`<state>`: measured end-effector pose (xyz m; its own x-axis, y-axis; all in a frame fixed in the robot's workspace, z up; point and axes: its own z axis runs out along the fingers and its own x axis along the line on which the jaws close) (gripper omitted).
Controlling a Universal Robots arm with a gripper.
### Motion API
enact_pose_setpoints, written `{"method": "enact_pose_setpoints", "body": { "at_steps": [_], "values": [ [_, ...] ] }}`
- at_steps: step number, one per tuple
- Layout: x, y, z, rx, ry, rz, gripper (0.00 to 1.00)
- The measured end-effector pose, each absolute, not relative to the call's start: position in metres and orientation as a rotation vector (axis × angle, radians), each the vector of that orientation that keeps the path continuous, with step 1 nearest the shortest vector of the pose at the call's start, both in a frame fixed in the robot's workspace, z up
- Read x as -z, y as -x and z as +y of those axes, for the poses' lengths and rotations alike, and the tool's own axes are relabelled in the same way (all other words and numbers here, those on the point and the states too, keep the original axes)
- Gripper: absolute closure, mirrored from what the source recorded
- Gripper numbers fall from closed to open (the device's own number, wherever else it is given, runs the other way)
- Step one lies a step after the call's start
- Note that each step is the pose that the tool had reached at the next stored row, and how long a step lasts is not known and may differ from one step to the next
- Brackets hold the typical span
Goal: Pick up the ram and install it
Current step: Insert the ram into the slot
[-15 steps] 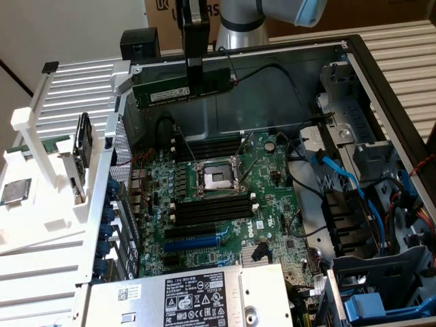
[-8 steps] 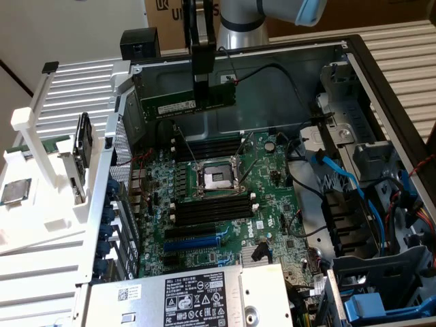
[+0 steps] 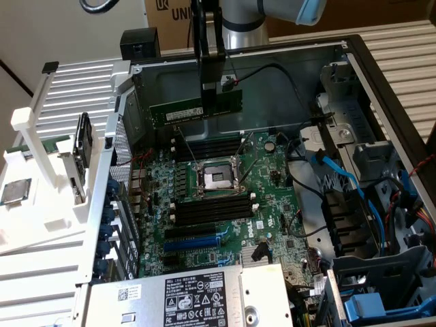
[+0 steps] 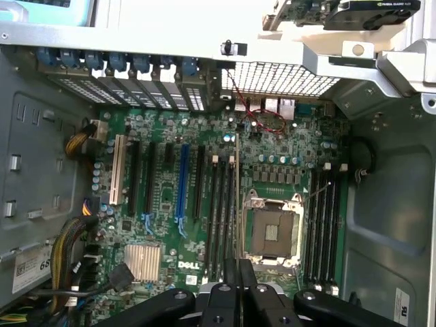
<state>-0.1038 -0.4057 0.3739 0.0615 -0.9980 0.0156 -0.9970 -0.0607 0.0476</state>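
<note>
Fingers [image 3: 210,95] of your gripper [image 3: 210,112] are closing on the ram [image 3: 196,108] and holding it by its long upper edge. You are seeing the stick hanging level in the air, above the motherboard [image 3: 225,197] and roughly over the black memory slots [image 3: 208,146] in front of the processor socket [image 3: 216,178]. One finger is covering part of its label. In the wrist view the ram [image 4: 236,204] is showing only as a thin edge.

Open PC case [image 3: 381,75] holds green motherboard [image 3: 225,225].
</note>
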Motion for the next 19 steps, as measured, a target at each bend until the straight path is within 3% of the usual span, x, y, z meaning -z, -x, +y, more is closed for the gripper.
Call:
{"method": "enact_pose_setpoints", "body": {
  "at_steps": [11,14,19],
  "values": [
    [-0.3739,0.1038,-0.4057,0.034,-2.256,-2.122,0.88],
    [-0.3736,0.1039,-0.4058,0.08,-2.276,-2.145,0.88],
    [-0.3717,0.1013,-0.4061,0.081,-2.269,-2.151,0.88]
  ]
}}
